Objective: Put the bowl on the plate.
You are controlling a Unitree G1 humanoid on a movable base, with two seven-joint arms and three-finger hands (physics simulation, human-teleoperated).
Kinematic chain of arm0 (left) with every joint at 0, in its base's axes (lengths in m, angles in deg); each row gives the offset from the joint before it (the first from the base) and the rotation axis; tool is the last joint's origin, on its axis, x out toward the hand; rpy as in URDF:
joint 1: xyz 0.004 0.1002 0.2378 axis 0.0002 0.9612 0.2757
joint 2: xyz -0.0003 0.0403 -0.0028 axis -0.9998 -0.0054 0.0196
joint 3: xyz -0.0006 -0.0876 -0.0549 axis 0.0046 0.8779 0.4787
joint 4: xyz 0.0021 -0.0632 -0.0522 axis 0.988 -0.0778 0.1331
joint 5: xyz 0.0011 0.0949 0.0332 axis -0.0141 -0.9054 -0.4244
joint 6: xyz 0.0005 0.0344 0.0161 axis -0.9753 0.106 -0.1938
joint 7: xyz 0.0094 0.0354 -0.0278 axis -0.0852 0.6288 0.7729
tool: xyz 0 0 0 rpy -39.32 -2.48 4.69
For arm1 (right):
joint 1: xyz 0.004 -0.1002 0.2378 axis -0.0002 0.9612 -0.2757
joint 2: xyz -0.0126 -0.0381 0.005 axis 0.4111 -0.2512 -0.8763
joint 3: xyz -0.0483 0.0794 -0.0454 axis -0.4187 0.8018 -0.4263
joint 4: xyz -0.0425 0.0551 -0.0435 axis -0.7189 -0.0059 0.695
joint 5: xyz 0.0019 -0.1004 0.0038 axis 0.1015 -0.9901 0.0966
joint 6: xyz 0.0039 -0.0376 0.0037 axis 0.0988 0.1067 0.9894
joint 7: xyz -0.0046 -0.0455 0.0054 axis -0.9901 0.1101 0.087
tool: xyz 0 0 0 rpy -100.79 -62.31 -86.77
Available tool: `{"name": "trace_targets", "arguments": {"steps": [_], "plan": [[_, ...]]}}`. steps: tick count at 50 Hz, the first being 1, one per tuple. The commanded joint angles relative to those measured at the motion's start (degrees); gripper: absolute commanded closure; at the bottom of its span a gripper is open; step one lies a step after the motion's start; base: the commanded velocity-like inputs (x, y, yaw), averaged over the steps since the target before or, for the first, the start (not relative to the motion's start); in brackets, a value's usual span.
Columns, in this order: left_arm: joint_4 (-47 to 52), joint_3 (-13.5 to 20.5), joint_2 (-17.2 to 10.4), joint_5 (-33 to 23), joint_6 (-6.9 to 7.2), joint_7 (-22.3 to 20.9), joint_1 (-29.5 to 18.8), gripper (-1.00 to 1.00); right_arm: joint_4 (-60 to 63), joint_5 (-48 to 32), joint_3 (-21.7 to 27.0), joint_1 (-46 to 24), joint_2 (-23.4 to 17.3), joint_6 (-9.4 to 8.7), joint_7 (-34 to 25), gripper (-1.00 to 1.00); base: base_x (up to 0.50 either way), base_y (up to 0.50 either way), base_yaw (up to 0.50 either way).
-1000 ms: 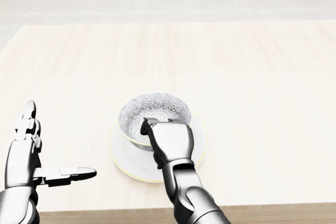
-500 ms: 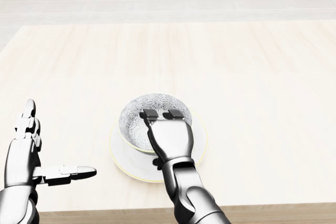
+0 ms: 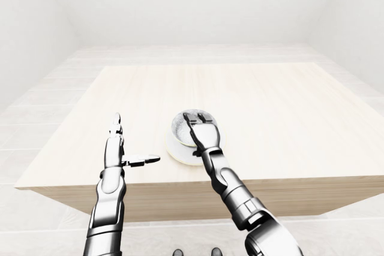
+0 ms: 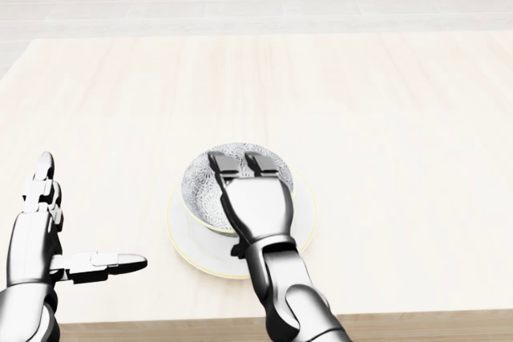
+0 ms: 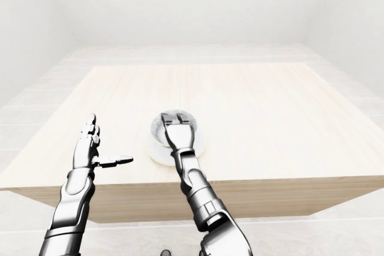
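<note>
Reaching flat over the bowl, the right hand (image 4: 256, 206) is released, its fingers (image 4: 227, 164) stretched straight across the top and closed round nothing.
Beneath it the patterned bowl (image 4: 200, 188) sits upright on the white plate (image 4: 186, 247), which lies near the bottom edge of the pale wooden bench (image 4: 385, 118) in the head view. Whether the fingers touch the rim I cannot tell. Off to the left of the plate, the left hand (image 4: 34, 239) hovers, also released, with its thumb pointing toward the plate.
</note>
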Motion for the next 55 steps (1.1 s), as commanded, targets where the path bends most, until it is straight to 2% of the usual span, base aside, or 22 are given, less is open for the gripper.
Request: {"name": "trace_targets", "arguments": {"steps": [1, 10, 15, 30, 33, 37, 40, 46, 48, 49, 50, 55], "plan": [[-0.3, -0.1, 0.0, 0.0, -0.2, 0.1, -0.1, -1.0, 5.8, -1.6, -0.7, 1.8, 0.2, 0.0, -3.6, -0.62, 0.0, 0.0, 0.0], [-1.5, -0.1, -0.1, -0.1, -0.62, 0.3, -0.6, -1.0, 10.3, -2.2, 0.0, 2.5, 0.0, 0.0, -6.0, -0.6, 0.0, 0.0, 0.0], [-0.8, -0.1, -0.1, 0.0, -0.22, 0.2, -0.4, -1.0, 15.0, -3.2, -0.2, 3.2, -0.3, 0.0, -9.3, -0.6, 0.0, 0.0, 0.0], [-0.5, 0.0, -0.1, 0.1, -0.24, 0.0, -0.1, -1.0, 30.6, -6.7, -0.5, 6.6, -0.6, 0.0, -19.0, -0.62, 0.0, 0.0, 0.0], [-0.3, 0.1, -0.2, 0.3, -0.06, 0.0, -0.2, -1.0, 35.4, -7.4, -0.5, 7.6, -0.7, 0.0, -22.4, -0.63, 0.0, 0.0, 0.0], [-0.5, 0.2, -0.3, 0.3, 0.1, 0.1, -0.5, -1.0, 45.8, -7.3, -0.9, 11.0, -0.6, 0.0, -33.8, -0.65, 0.0, 0.0, 0.0], [0.1, 0.3, -0.2, 0.5, 0.38, 0.0, -0.3, -1.0, 48.5, -7.7, -0.4, 12.2, -1.2, 0.0, -34.2, -0.62, 0.0, 0.0, 0.0], [-0.9, -0.1, -0.1, 0.2, 0.01, 0.4, -0.6, -1.0, 55.1, -6.0, 0.4, 14.7, -1.5, 0.0, -39.0, -0.62, 0.0, 0.0, 0.0], [-0.2, -0.2, 0.0, 0.1, 0.36, 0.4, -0.3, -1.0, 58.0, -5.5, 0.8, 15.4, -1.8, 0.0, -40.7, -0.67, 0.0, 0.0, 0.0], [0.2, -0.2, 0.0, 0.2, 0.56, 0.3, -0.3, -1.0, 60.9, -4.8, 1.2, 15.8, -1.8, 0.0, -42.6, -0.93, 0.0, 0.0, 0.0], [0.3, -0.2, 0.0, 0.2, 0.67, 0.3, -0.3, -1.0, 62.1, -4.6, 1.4, 16.0, -1.9, 0.0, -43.1, -0.98, 0.0, 0.0, 0.0], [-0.4, -0.1, 0.0, 0.2, 0.49, 0.4, -0.6, -1.0, 69.3, -1.8, 2.3, 17.3, -1.7, 0.0, -46.1, -0.96, 0.0, 0.0, 0.0]]}}
